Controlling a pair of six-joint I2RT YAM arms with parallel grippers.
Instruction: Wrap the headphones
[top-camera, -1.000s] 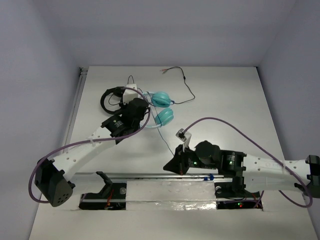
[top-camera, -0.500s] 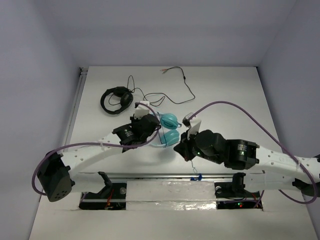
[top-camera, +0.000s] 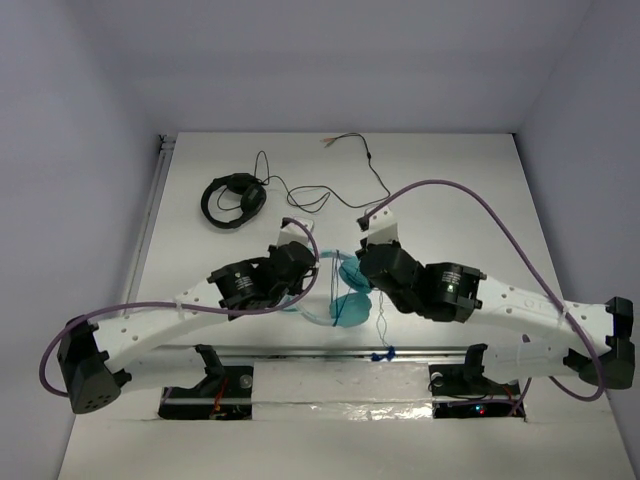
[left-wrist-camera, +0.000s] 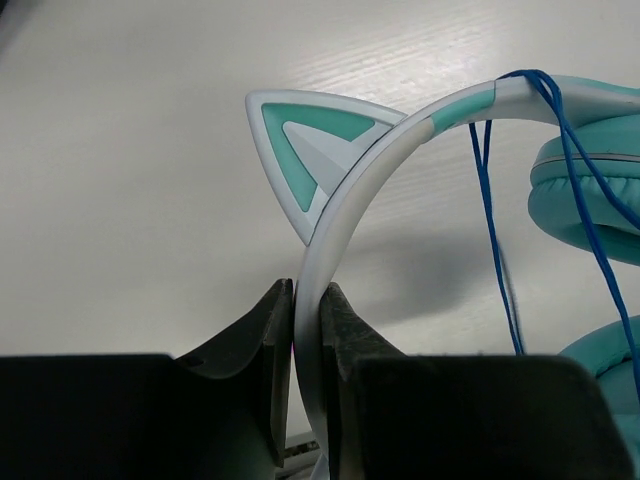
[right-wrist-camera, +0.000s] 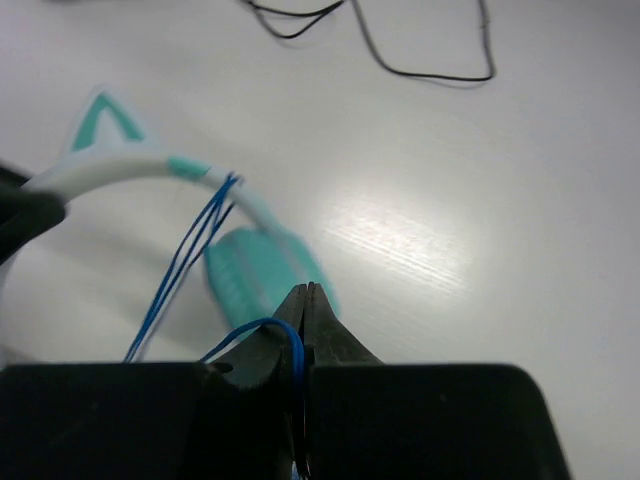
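We have the headphones (top-camera: 350, 308) above the desk (top-camera: 450, 180), between our two arms. Judging by the shadow beneath them, they are lifted off the desk. The left jaws are pressed onto the pale headband (left-wrist-camera: 345, 200), pinching it just below one cat ear (left-wrist-camera: 300, 140). The right jaws are pressed together on the thin blue cable (right-wrist-camera: 262, 323), whose strands already run up over the headband beside a teal ear cup (right-wrist-camera: 265, 270).

We judge that we are partway through winding. To do it well, we want the left pinch firm and unmoving as the anchor, while the right arm carries the cable around the band in snug turns laid side by side. Light tension is enough, since the wire is thin and a hard pull could twist the headband in our grip. The black headphones (top-camera: 232, 200) and their cord lie well apart at the back, so we should work here.
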